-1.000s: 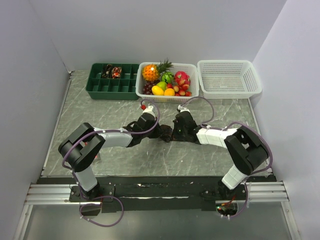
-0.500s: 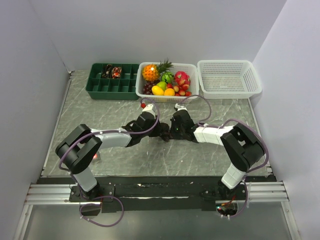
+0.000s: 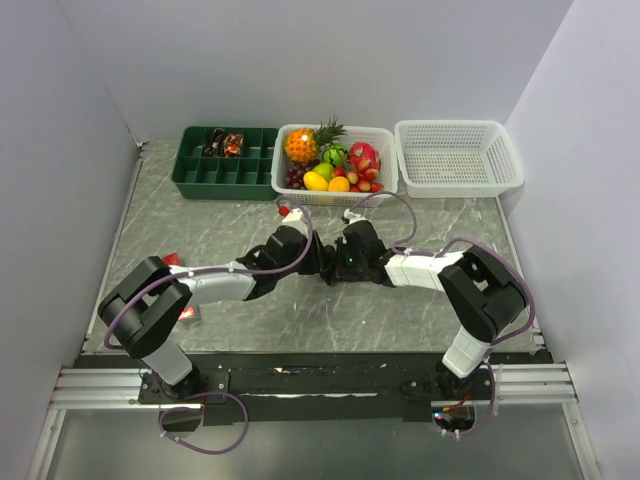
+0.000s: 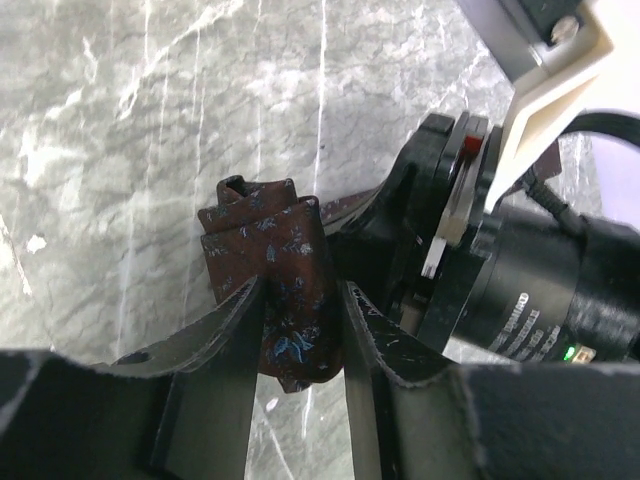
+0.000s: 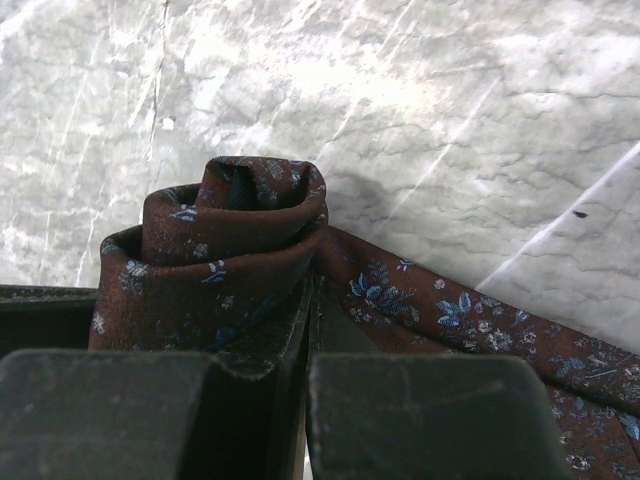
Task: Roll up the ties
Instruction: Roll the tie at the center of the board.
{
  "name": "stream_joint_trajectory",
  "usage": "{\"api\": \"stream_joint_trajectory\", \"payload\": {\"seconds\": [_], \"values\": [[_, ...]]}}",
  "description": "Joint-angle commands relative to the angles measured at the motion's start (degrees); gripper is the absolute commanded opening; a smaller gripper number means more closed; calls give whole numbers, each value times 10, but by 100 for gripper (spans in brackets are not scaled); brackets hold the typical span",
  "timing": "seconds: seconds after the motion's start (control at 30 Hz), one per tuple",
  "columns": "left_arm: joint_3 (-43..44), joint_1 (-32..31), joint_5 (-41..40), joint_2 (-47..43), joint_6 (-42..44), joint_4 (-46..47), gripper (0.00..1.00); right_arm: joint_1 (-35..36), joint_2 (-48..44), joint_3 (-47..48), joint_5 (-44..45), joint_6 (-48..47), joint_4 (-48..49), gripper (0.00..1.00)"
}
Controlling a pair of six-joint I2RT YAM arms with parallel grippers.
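A dark brown tie with a small blue flower pattern is partly rolled into a coil on the marble table. Its loose tail runs off to the right. My left gripper is part open at the coil, with one finger on each side. My right gripper is shut, with the tie fabric pinched at the coil's base. In the top view both grippers meet at mid-table, left gripper and right gripper, and they hide the coil. Rolled ties sit in the green tray.
The green compartment tray stands at the back left. A white basket of toy fruit is at back centre and a white basket at back right. Small red bits lie on the table near the left arm.
The right gripper has moved slightly left and the left gripper has risen a little, still together on the tie. The left arm's elbow has swung further left, uncovering a small red bit on the table.
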Motion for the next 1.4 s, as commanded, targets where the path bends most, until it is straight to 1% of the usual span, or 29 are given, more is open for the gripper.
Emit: {"api": "stream_joint_trajectory", "payload": {"seconds": [0.0, 0.17, 0.23, 0.43, 0.5, 0.77, 1.0, 1.23, 1.37], "values": [[-27, -4, 27, -34, -27, 79, 39, 8, 5, 5, -26, 7, 32, 0], [-46, -4, 46, -32, -42, 102, 37, 9, 7, 12, -35, 1, 26, 0], [-51, -5, 51, -29, -46, 108, 36, 9, 5, 21, -38, -5, 11, 0], [-52, -4, 46, -39, -45, 106, 37, 8, -23, 41, -38, -33, -35, 0], [-46, -5, 50, -35, -42, 102, 38, 9, -26, 41, -40, -33, -36, 0], [-37, -7, 79, -2, -56, 136, 40, 9, -37, 42, -12, -47, -80, 0], [-14, -22, 78, 22, -58, 137, 40, 9, -27, 42, -9, -52, -95, 0], [6, -36, 78, 57, -64, 146, 40, 9, -25, 39, 16, -62, -110, 0], [3, -41, 75, 76, -79, 169, 40, 9, -34, 28, 18, -63, -106, 0]]}}
